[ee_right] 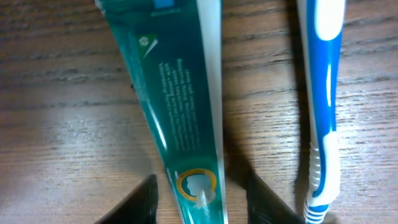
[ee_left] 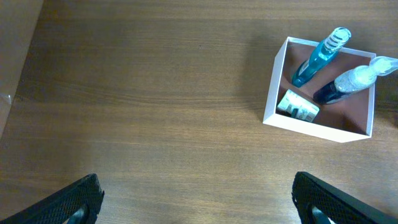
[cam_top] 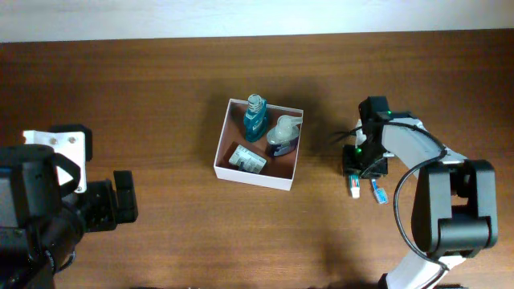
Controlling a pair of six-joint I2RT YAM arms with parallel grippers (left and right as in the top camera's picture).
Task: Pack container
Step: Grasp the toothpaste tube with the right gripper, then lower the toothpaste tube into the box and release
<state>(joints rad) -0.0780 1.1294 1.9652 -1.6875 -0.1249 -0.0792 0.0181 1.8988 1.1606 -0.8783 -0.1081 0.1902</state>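
The container (cam_top: 218,154) sits open side up near the middle of the worktop (cam_top: 161,96). It is square, so it has no long axis, and its walls are skewed slightly to the worktop's edge. Inside stand a teal bottle (cam_top: 255,117) and a dark bottle (cam_top: 281,138) along the far wall, with a packet (cam_top: 246,159) lying at the near left. The left gripper (ee_left: 199,205), spread wide, hangs well left of the container. The right gripper (ee_right: 202,199), partly open and closing, straddles a tube (ee_right: 180,112) beside a toothbrush (ee_right: 326,93).
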